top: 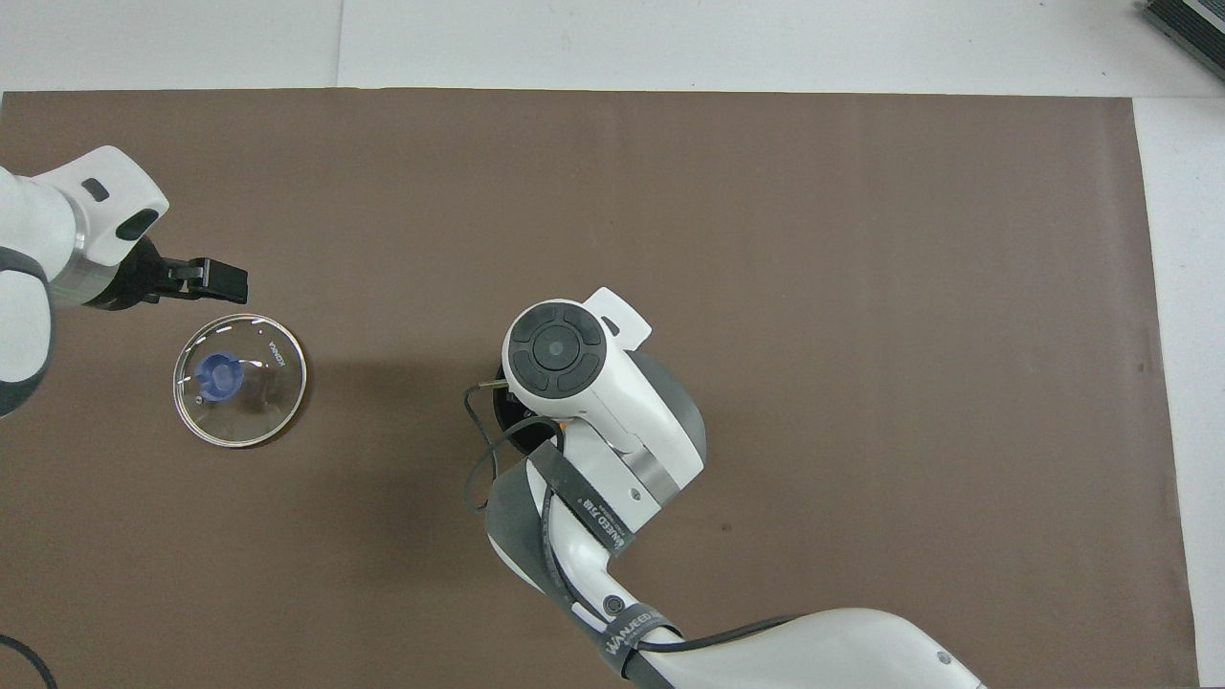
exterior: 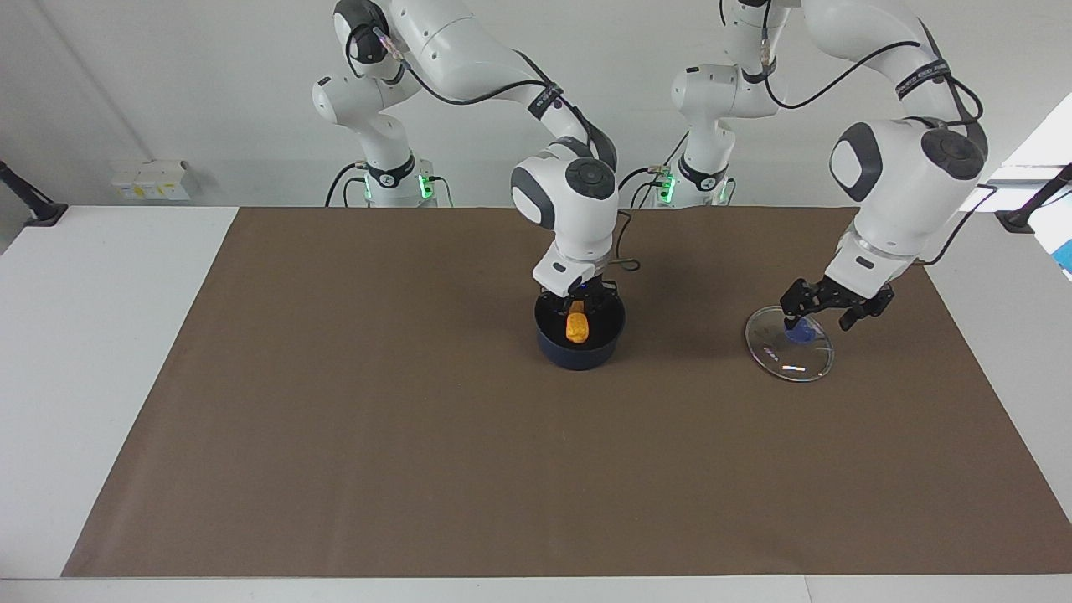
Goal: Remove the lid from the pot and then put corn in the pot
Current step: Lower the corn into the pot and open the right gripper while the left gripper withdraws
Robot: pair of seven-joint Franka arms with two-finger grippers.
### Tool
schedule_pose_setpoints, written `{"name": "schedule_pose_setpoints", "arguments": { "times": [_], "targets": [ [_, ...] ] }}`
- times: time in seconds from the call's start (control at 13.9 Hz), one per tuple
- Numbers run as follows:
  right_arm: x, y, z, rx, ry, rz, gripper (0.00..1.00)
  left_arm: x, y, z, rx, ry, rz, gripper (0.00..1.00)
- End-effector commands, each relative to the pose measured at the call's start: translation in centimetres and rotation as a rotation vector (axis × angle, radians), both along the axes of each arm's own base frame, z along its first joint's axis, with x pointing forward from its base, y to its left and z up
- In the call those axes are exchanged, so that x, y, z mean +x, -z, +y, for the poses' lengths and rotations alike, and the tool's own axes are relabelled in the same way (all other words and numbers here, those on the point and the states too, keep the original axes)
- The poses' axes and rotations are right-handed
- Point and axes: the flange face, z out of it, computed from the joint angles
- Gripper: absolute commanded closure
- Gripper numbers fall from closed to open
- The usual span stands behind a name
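The dark blue pot (exterior: pixel 579 355) stands mid-mat with no lid on it. My right gripper (exterior: pixel 578 306) is just over the pot's mouth, shut on the top of the yellow-orange corn (exterior: pixel 577 328). The corn hangs upright with its lower end inside the pot. In the overhead view the right arm (top: pixel 574 383) hides nearly all of the pot and the corn. The glass lid (exterior: pixel 785 358) with its blue knob (exterior: pixel 802 333) lies flat on the mat toward the left arm's end, and also shows in the overhead view (top: pixel 256 392). My left gripper (exterior: pixel 819 316) is open and empty, high above the table.
A brown mat (exterior: pixel 419 461) covers most of the white table. A thin black cable (top: pixel 478 469) loops from the right arm beside the pot. Black stands (exterior: pixel 33 209) sit at the table's corners nearest the robots.
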Motion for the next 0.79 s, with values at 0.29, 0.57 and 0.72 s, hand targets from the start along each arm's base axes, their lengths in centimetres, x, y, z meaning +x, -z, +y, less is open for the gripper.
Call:
{"name": "schedule_pose_setpoints", "arguments": {
  "times": [0.29, 0.57, 0.72],
  "targets": [
    [-0.1, 1.3, 0.2, 0.011, 0.013, 0.002, 0.07, -2.8, -8.8, 1.0, -0.01, 0.059, 0.08, 0.0],
    [1.5, -2.0, -1.4, 0.031, 0.042, -0.045, 0.0, -3.9, -13.0, 1.4, 0.026, 0.067, 0.109, 0.0],
    [2.4, -4.6, -3.0, 0.051, 0.07, -0.072, 0.0, -4.5, -13.6, 1.2, 0.015, 0.065, 0.094, 0.0]
  ]
}}
